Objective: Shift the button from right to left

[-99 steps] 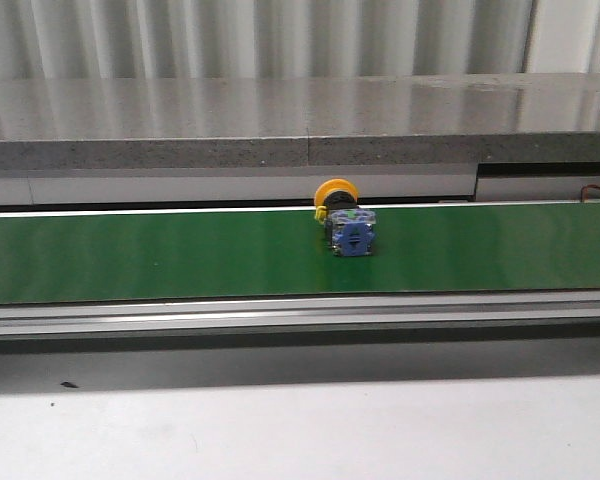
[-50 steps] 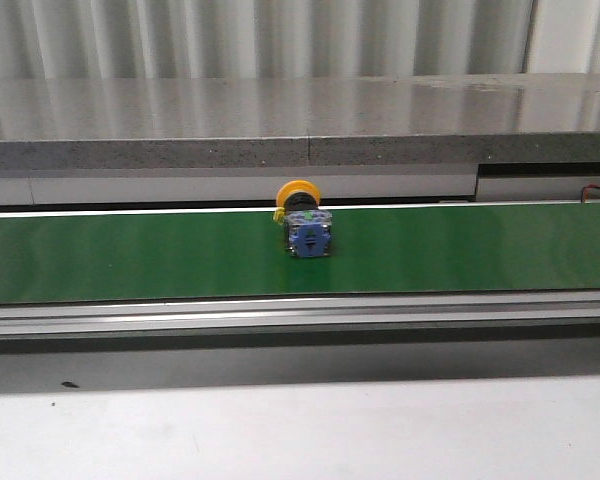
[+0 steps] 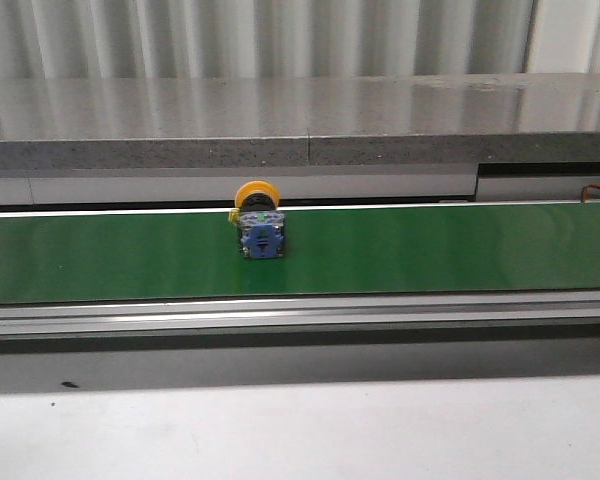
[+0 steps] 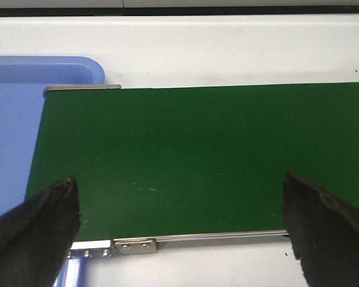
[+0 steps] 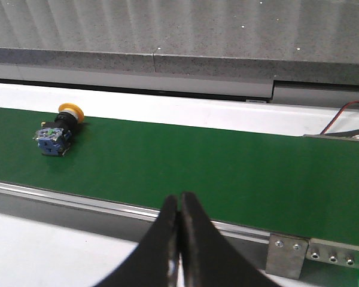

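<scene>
1. Yellow-capped button point(image 3: 259, 226) lies on its side on the green belt point(image 3: 460, 250), a bit left of centre in front view.
2. Our left gripper point(image 4: 179, 230) moves wide open w/ nothing in it over the belt end near the blue tray point(image 4: 12, 119); a late close and we'd miss.
3. Right gripper point(image 5: 179, 239) is pinched together, empty, well apart from the button.
4. Its round cap could roll when nudged.

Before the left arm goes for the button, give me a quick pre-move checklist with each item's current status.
1. Button lying on the green belt, nothing touching it: ok.
2. Left hand open wide over the belt: ok.
3. Button within the left hand's view: not ok, only bare belt shows there.
4. Right hand shut, empty, clear of the button: ok.
5. Blue tray present at the belt's end: ok.
6. Belt stopped: no, it is running.
</scene>
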You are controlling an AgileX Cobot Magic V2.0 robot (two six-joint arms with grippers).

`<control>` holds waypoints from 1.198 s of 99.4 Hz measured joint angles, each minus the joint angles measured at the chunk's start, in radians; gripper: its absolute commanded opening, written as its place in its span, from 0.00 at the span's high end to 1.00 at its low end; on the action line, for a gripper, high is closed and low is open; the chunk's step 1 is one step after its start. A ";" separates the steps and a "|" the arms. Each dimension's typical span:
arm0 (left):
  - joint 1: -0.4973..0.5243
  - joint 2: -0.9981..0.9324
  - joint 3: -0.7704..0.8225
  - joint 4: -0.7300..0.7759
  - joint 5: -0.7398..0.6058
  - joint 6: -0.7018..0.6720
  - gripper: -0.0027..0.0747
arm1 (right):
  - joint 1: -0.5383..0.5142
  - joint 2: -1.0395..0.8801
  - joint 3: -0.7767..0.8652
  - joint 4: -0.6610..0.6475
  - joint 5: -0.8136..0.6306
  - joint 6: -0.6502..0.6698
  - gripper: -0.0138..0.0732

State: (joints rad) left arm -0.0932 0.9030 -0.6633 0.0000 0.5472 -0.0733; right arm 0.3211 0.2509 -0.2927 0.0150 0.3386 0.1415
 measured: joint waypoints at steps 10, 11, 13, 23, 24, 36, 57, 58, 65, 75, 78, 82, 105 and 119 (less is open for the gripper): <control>0.000 0.034 -0.020 -0.040 0.023 0.000 0.14 | 0.000 0.000 0.000 0.000 0.000 0.000 0.92; -0.003 0.037 -0.027 -0.044 0.032 0.000 0.14 | 0.000 0.000 0.000 0.000 0.000 0.000 0.92; -0.005 0.045 -0.038 -0.049 0.047 0.000 0.14 | 0.000 0.000 0.000 0.000 0.000 0.000 0.92; -0.038 0.095 -0.104 -0.074 0.129 0.000 0.14 | 0.000 0.000 0.000 0.000 0.000 0.000 0.92; -0.038 0.099 -0.109 -0.077 0.134 0.000 0.14 | 0.000 0.000 0.000 0.000 0.000 0.000 0.92; -0.113 0.172 -0.195 -0.137 0.196 -0.002 0.14 | 0.000 0.000 0.000 0.000 0.000 0.000 0.92; -0.245 0.334 -0.329 -0.175 0.255 -0.074 0.14 | 0.000 0.000 0.000 0.000 0.000 -0.002 0.92; -0.251 0.340 -0.333 -0.175 0.259 -0.079 0.14 | 0.000 0.000 0.000 0.000 0.000 -0.002 0.92; -0.278 0.409 -0.381 -0.177 0.295 -0.101 0.14 | 0.000 0.000 0.000 0.000 0.000 -0.002 0.92; -0.300 0.506 -0.450 -0.177 0.350 -0.128 0.14 | 0.000 0.000 0.000 0.000 0.000 -0.002 0.92; -0.307 0.539 -0.474 -0.177 0.366 -0.135 0.14 | 0.000 0.000 0.000 0.000 0.000 -0.002 0.92; -0.312 0.577 -0.497 -0.177 0.380 -0.143 0.14 | 0.000 0.000 0.000 0.000 0.000 -0.002 0.92; -0.322 0.738 -0.625 -0.177 0.451 -0.192 0.14 | 0.000 0.000 0.000 0.000 0.000 -0.002 0.92; -0.322 0.806 -0.675 -0.169 0.476 -0.221 0.14 | 0.000 0.000 0.000 0.000 0.000 -0.002 0.92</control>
State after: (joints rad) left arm -0.4152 1.7086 -1.3380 -0.1693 1.0232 -0.2945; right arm 0.3211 0.2509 -0.2927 0.0150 0.3386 0.1396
